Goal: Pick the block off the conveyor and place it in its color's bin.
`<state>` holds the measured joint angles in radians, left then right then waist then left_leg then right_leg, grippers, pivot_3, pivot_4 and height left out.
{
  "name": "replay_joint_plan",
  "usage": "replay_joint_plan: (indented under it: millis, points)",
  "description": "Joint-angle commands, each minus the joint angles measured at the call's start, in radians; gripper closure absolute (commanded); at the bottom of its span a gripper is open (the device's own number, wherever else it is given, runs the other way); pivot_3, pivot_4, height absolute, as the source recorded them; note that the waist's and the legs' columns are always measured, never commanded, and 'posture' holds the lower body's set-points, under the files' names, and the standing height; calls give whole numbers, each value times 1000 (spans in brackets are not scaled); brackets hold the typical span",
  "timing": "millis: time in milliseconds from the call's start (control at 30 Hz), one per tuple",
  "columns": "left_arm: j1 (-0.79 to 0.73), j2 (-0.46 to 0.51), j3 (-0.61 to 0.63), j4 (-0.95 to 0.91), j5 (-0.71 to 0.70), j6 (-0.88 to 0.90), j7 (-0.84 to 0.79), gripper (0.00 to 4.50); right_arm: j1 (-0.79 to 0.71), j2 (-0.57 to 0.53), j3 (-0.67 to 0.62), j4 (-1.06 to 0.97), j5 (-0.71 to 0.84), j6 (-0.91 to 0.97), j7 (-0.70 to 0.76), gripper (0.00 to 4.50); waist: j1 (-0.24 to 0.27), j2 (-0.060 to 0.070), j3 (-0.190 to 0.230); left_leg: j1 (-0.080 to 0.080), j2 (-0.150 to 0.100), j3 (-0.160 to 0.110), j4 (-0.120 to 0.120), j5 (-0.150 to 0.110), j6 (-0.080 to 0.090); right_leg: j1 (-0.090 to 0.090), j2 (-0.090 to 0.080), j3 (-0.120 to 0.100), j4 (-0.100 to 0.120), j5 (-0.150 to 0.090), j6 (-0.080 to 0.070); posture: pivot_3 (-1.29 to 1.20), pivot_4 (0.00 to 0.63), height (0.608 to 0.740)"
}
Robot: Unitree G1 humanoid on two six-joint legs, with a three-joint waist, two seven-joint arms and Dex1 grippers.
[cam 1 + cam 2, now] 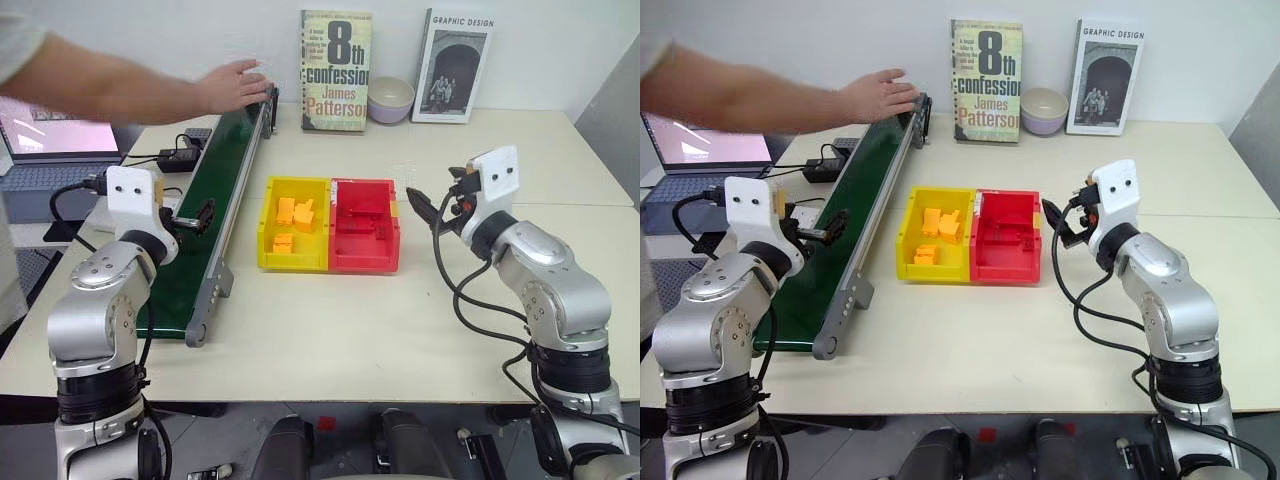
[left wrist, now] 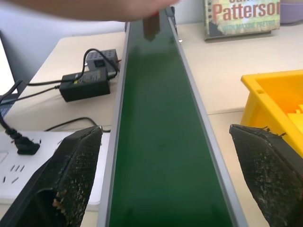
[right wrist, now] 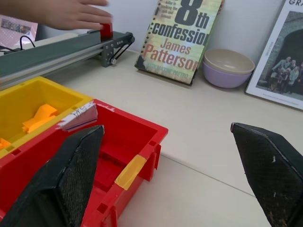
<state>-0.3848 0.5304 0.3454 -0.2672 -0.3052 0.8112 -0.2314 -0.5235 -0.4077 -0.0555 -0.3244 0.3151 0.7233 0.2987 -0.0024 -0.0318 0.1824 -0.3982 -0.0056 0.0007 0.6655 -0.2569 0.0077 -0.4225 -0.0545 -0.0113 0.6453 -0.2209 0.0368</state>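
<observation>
Left gripper (image 2: 165, 175): fingers (image 2: 71, 179) spread wide apart and empty, held level above the near half of the conveyor (image 1: 215, 190), pointing along the dark green belt. Right gripper (image 3: 170, 175): fingers (image 3: 71, 175) likewise wide apart and empty, hovering over the counter (image 1: 330, 330) just beside the red bin (image 1: 366, 225), aimed toward it.

The bin sits in the middle of the counter, joined on its left side to a yellow bin (image 1: 295, 222) that holds several orange-yellow blocks (image 1: 297, 213). A few red pieces lie inside the red bin (their shape is hard to make out against its floor).

The block (image 3: 106, 30) is at the far end of the conveyor — a small red piece directly under the fingertips of a person's hand (image 1: 232, 86), which reaches in from the left. Whether the hand grips it or merely touches it cannot be told.

Beyond the bins, against the wall: a paperback book (image 1: 336, 70), a pale bowl (image 1: 391, 99) and a second book (image 1: 452, 66) — all upright or standing well clear of the bins. A laptop (image 1: 55, 150) and a power adapter (image 2: 85, 85) lie left of the conveyor.
</observation>
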Motion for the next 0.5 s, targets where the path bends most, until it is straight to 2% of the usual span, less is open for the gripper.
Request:
replay_joint_plan:
  millis: [33,267,500]
  points:
    - [8,14,24,-56,-6,11,5,27,-26,3,-8,-13,-2,-18,5,0,0,0,0,0,0,0,0,0,0,0,0,0,0,0,0,0,150,740]
    - [55,6,43,-103,6,18,35,27,-27,-6,-6,-6,-1,-21,30,0,0,0,0,0,0,0,0,0,0,0,0,0,0,0,0,0,150,740]
    - [69,-48,25,-124,23,-13,94,27,-72,-26,1,25,58,-51,173,0,0,0,0,0,0,0,0,0,0,0,0,0,0,0,0,0,150,740]
